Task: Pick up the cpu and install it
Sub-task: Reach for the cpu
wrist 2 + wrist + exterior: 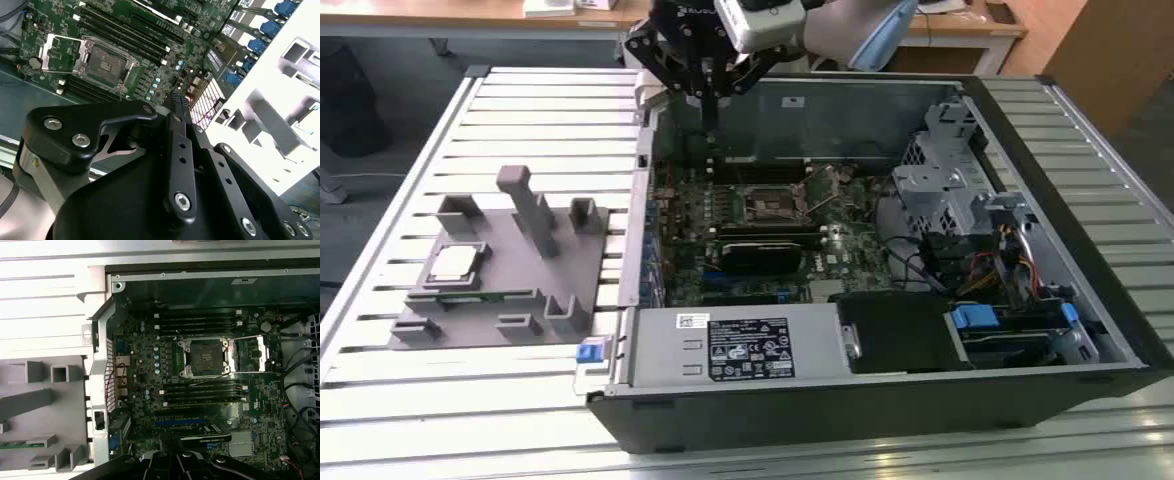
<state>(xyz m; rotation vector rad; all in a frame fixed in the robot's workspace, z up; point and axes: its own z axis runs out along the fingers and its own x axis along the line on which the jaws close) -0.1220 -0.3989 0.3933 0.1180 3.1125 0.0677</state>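
The cpu point(454, 263), a small square chip with a silvery-white top, lies flat on the grey fixture block plate point(480, 325) on the table at the exterior view's left. My gripper point(708, 122) hangs above the far-left corner of the open computer case point(881, 400), well away from the cpu. Its fingers point down, pressed together with nothing between them; in the second wrist view the gripper point(179, 100) tapers to one closed tip. The motherboard's cpu socket point(771, 203) sits open and bare, seen in both wrist views as the socket point(105, 62) point(206, 356) with its metal frame swung aside.
A long green memory stick point(467, 296) lies on the fixture in front of the cpu. Tall grey posts point(534, 212) rise from the fixture next to the chip. The case's metal walls, drive cage point(947, 190) and cable bundle point(987, 270) surround the board. A slatted metal table point(520, 120) carries everything.
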